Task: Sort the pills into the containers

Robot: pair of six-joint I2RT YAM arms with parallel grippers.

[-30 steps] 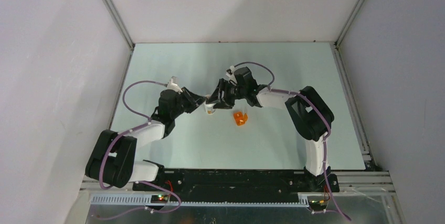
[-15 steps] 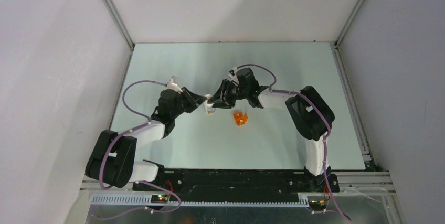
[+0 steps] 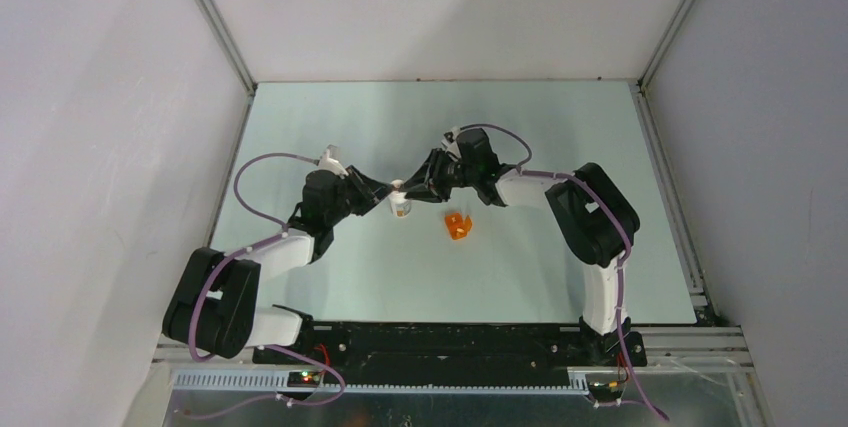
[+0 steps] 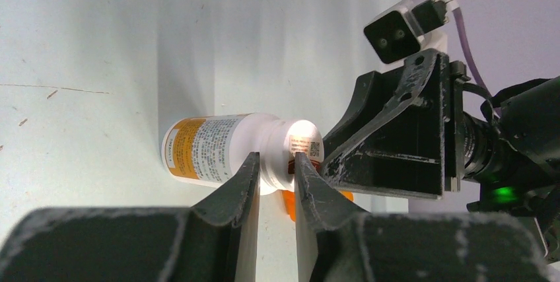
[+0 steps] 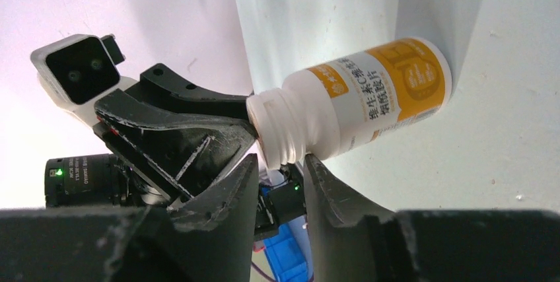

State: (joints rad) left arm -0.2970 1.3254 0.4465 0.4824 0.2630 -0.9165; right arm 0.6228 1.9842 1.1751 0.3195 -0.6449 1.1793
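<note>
At centre frame the pill bottle point(image 3: 401, 207) is pinched by the left gripper point(image 4: 277, 160). Its seal point(image 5: 280, 127) is flanked by the right gripper point(image 5: 280, 162), though whether it is firmly gripped cannot be told. The seal should be peeled off, with the bottle held level.

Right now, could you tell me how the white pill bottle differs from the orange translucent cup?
The white cylindrical plastic pill bottle is opaque, round and labelled; the orange translucent boxy cup is see-through and squarish. The bottle is gripped at its rim by the left tool; the cup sits free on the pale table. Both are small containers.
</note>
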